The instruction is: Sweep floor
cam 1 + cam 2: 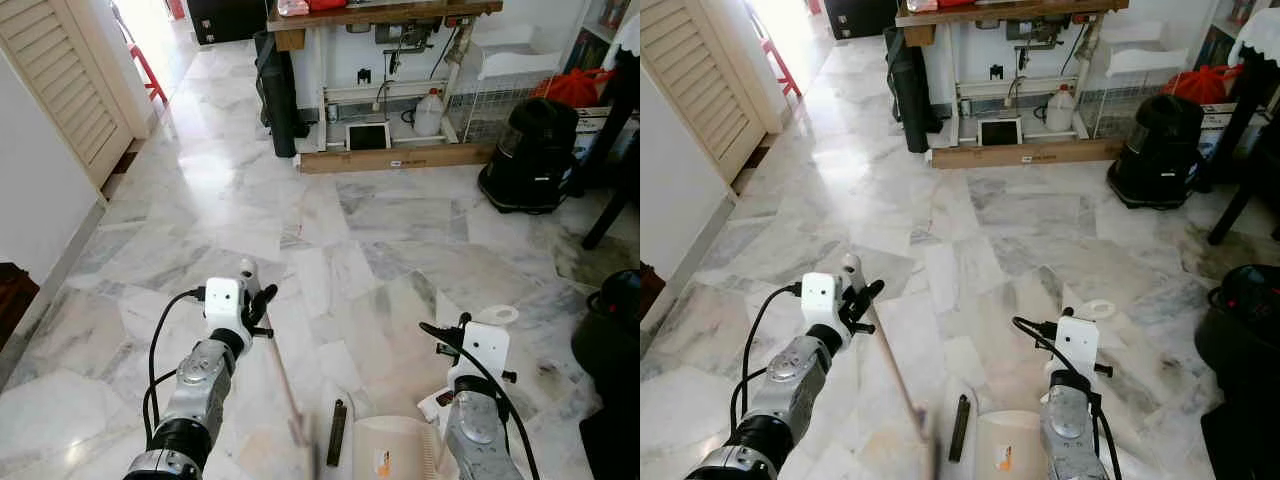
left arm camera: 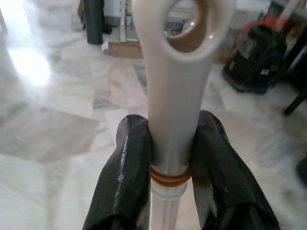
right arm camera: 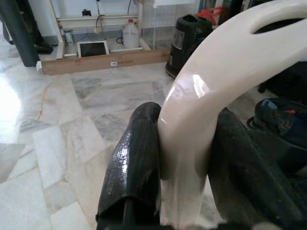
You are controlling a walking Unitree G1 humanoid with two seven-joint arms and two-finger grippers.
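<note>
My left gripper is shut on the cream top of a broom handle, just below its hanging hole, with a black finger on each side. The thin broom stick slants down to the marble floor in front of me. To its right, my right gripper is shut on the curved cream handle of a dustpan. The dustpan's pan sits low at the bottom edge. A small black stick-like object lies on the floor between broom and dustpan.
A black vacuum cleaner stands at the far right. Behind are a wooden workbench, a long board and a black bag. A louvred door is at left, and a dark bin at near right.
</note>
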